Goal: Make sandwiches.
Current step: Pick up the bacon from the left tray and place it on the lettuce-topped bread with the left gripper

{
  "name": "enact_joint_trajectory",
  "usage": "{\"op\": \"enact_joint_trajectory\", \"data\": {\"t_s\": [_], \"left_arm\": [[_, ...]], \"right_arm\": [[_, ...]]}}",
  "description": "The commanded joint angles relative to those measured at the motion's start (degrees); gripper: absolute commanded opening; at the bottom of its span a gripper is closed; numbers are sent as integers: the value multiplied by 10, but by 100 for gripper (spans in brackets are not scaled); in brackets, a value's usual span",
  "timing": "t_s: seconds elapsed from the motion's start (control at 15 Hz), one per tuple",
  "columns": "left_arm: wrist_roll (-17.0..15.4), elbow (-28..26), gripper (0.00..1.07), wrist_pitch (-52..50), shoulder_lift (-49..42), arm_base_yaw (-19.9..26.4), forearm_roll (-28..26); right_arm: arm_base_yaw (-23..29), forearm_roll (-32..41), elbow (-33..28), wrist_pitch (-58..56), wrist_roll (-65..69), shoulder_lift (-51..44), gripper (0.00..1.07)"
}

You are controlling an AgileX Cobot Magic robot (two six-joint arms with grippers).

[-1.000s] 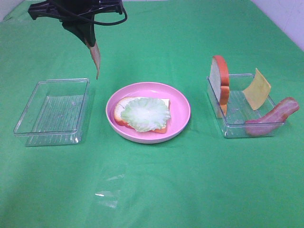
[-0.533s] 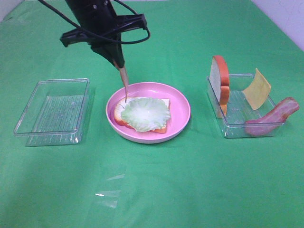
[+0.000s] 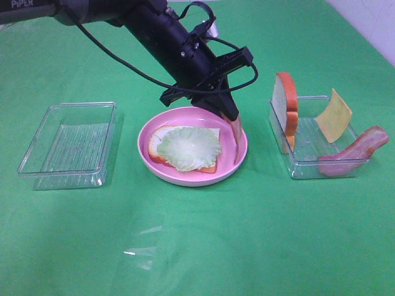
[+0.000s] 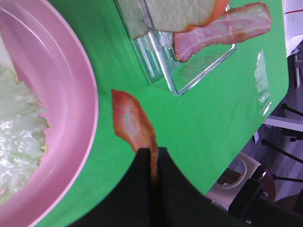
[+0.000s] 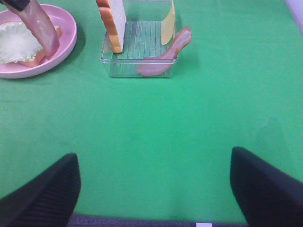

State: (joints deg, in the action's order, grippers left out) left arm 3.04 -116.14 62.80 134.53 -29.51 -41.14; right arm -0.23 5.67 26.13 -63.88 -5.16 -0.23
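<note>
Pinching the top end of a bacon strip point(image 3: 236, 140), the left fingers point(image 4: 137, 189) are pressed together. The left arm point(image 3: 173, 43) slants down from the far left, and the strip hangs over the right side of the pink plate point(image 3: 185, 179). On the plate, a lettuce leaf point(image 3: 188, 148) covers a bread slice point(image 3: 152, 150). The right tray point(image 3: 302, 168) holds an upright bread slice point(image 3: 286, 108), a leaning cheese square point(image 3: 334, 115) and a second bacon strip point(image 3: 355, 151) across its rim. The right fingers point(image 5: 47, 189) are spread above the green surface point(image 5: 156, 109).
</note>
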Motion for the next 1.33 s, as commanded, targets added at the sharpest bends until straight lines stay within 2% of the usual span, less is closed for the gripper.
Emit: {"op": "enact_joint_trajectory", "data": {"t_s": [0.07,0.13,0.2,0.27,0.4,0.53,0.67,1.0,1.07,1.13,1.2,1.33], "left_arm": [[5,-1,0,18,15,5,23],[-13,-1,0,30,20,16,63],[-23,-1,0,31,20,19,78],[-50,-1,0,31,20,27,113],[-60,-1,0,33,21,27,172],[-61,-1,0,33,21,27,194],[-85,-1,0,34,21,27,239],[-88,-1,0,34,21,27,236],[-88,-2,8,31,21,27,236],[-88,-2,26,28,21,27,236],[-88,-2,40,27,20,27,236],[-88,-3,100,25,18,27,236]], "right_arm": [[-3,1,-1,6,2,-14,85],[-3,1,-1,6,2,-14,85],[-3,1,-1,6,2,-14,85],[-3,1,-1,6,2,-14,85],[-3,1,-1,6,2,-14,85],[-3,1,-1,6,2,-14,85],[-3,1,-1,6,2,-14,85],[-3,1,-1,6,2,-14,85],[-3,1,-1,6,2,-14,85],[-3,1,-1,6,2,-14,85],[-3,1,-1,6,2,-14,85],[-3,1,-1,6,2,-14,85]]}}
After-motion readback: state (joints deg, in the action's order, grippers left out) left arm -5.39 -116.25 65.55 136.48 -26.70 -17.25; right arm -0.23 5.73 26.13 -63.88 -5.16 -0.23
